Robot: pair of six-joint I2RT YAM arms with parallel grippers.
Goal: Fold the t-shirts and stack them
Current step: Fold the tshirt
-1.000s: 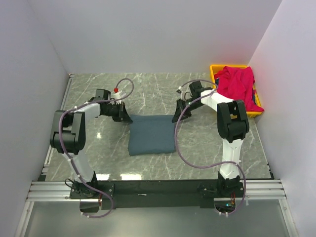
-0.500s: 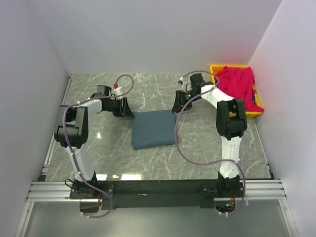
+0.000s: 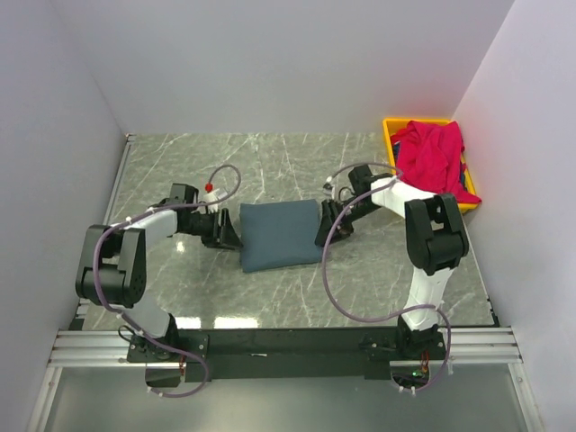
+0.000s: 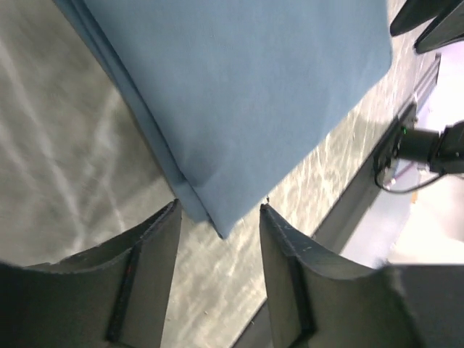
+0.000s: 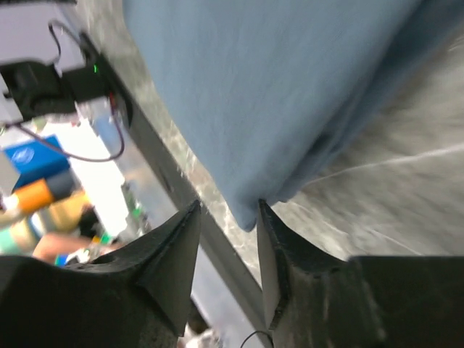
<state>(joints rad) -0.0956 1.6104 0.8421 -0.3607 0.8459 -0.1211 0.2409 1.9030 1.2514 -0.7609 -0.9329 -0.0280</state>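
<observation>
Both arms are sitting nearer us than a second ago. We are seeing the left gripper (image 3: pixel 227 233) and right gripper (image 3: pixel 326 232) released, jaws apart, flanking the folded slate t-shirt (image 3: pixel 281 234) lying mid-way across the grey marble worktop (image 3: pixel 270 166). The crimson t-shirt (image 3: pixel 434 155) is filling the yellow bin (image 3: pixel 388 135) at the far right corner, with white walls (image 3: pixel 270 63) enclosing the worktop.

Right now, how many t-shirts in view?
2. Blue-grey t-shirt folded flat at centre; red t-shirt heaped in the yellow bin, far right. Others may be hidden under it.
</observation>
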